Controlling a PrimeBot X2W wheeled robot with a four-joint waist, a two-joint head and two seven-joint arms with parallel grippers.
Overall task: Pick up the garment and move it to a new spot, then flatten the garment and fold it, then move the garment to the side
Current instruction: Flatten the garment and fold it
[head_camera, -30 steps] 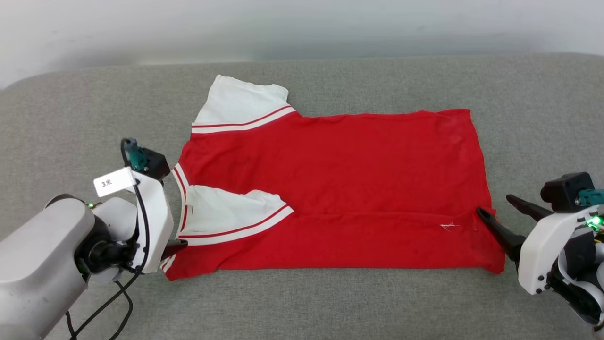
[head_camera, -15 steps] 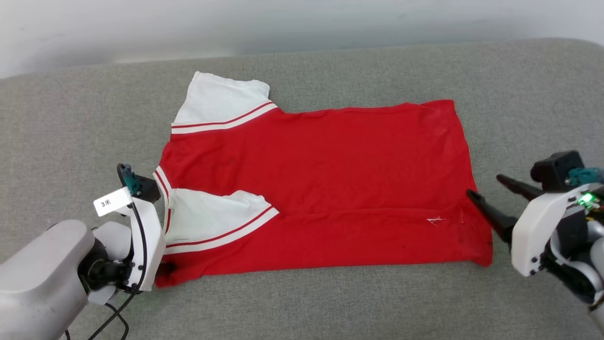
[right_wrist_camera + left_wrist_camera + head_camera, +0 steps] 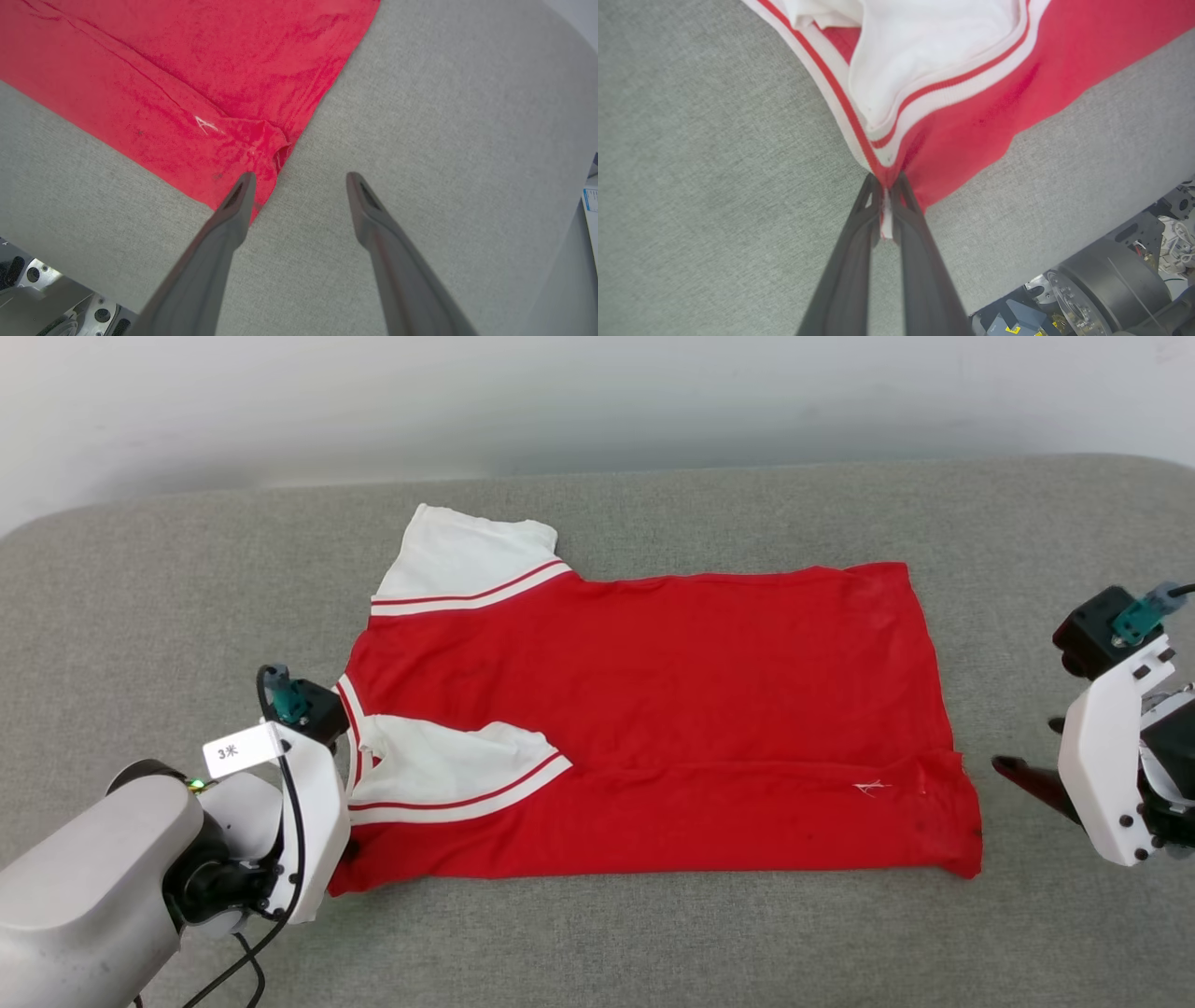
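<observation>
Left hand (image 3: 887, 179): closed tight on the red-and-white striped trim (image 3: 831, 95) at the jersey's near left corner, with a strip of cloth pinched between the dark fingers (image 3: 850, 261).
Jersey (image 3: 653, 709): lay flat across the middle of the desk, collar end to the left and hem to the right. Far white sleeve (image 3: 467, 555) spread outward; near white sleeve (image 3: 448, 765) folded in over the red body.
Desk (image 3: 597, 933): covered in grey fabric, under everything.
Right hand (image 3: 299, 179): gaped wide and held nothing; hung over bare desk just beside the jersey's near right hem corner.
</observation>
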